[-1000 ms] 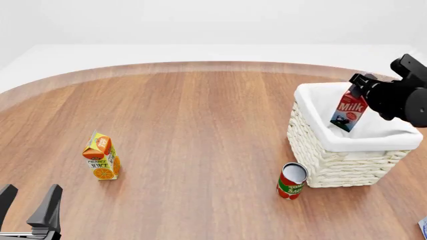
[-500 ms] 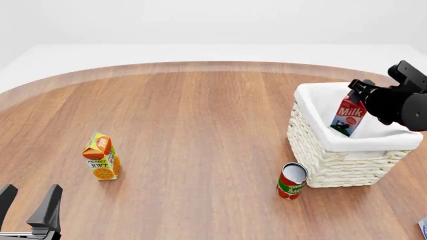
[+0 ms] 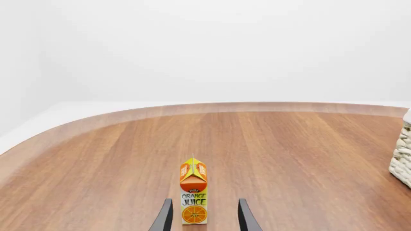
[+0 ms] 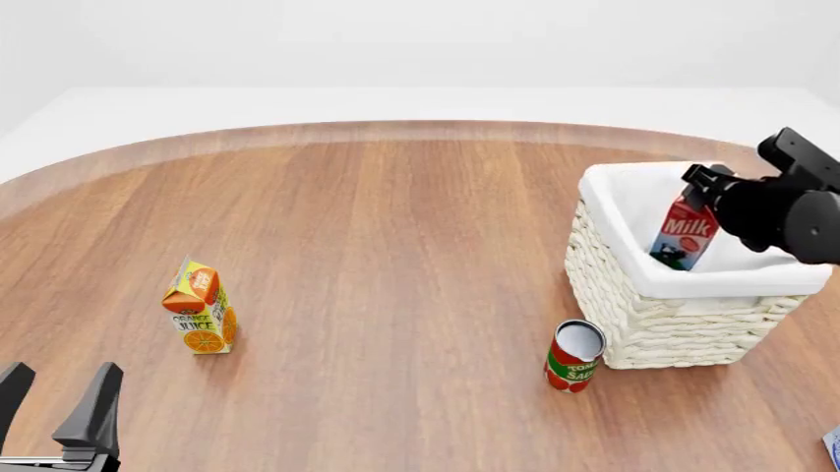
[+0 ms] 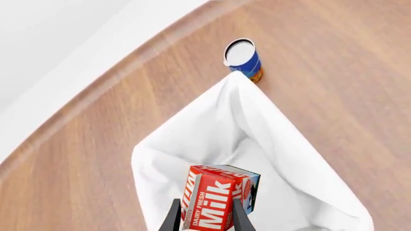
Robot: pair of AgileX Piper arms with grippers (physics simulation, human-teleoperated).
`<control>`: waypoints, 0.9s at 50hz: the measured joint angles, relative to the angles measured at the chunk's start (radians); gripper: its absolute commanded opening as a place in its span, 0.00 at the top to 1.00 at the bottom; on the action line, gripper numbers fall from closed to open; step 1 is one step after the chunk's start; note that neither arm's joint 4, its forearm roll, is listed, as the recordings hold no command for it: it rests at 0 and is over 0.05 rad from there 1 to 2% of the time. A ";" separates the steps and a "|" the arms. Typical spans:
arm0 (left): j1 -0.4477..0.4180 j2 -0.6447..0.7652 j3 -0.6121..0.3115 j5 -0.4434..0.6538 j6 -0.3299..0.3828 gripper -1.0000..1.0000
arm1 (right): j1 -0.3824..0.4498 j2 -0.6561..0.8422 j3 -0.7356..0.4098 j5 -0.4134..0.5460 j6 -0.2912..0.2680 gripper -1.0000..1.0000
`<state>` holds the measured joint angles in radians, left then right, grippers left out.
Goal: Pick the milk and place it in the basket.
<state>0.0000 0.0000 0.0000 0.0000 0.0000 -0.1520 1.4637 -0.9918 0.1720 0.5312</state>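
Milk [image 4: 686, 234] is pinched in your right gripper [image 4: 710, 196], tilted over the basket [image 4: 670, 320], probably partly inside; left gripper [image 4: 55, 385] idles wide.

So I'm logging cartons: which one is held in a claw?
The milk, gripped by the right claw over the basket; the juice carton stands untouched.
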 measured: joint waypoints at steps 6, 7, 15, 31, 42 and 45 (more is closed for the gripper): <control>0.000 0.000 0.000 0.000 0.000 0.00 | 0.000 0.009 0.001 -0.007 -0.002 1.00; 0.000 0.000 0.000 0.000 0.000 0.00 | 0.000 0.010 0.002 -0.008 -0.003 1.00; 0.000 0.000 0.000 0.000 0.000 0.00 | -0.002 0.024 0.005 -0.019 -0.007 1.00; 0.000 0.000 0.000 0.000 0.000 0.00 | -0.002 0.048 0.013 -0.040 -0.015 1.00; 0.000 0.000 0.000 0.000 0.000 0.00 | -0.005 0.059 0.022 -0.051 -0.020 1.00; 0.000 0.000 0.000 0.000 0.000 0.00 | -0.005 0.060 0.025 -0.053 -0.021 1.00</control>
<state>0.0000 0.0000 0.0000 0.0000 0.0000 -0.1575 1.5237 -0.9672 0.1191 0.5101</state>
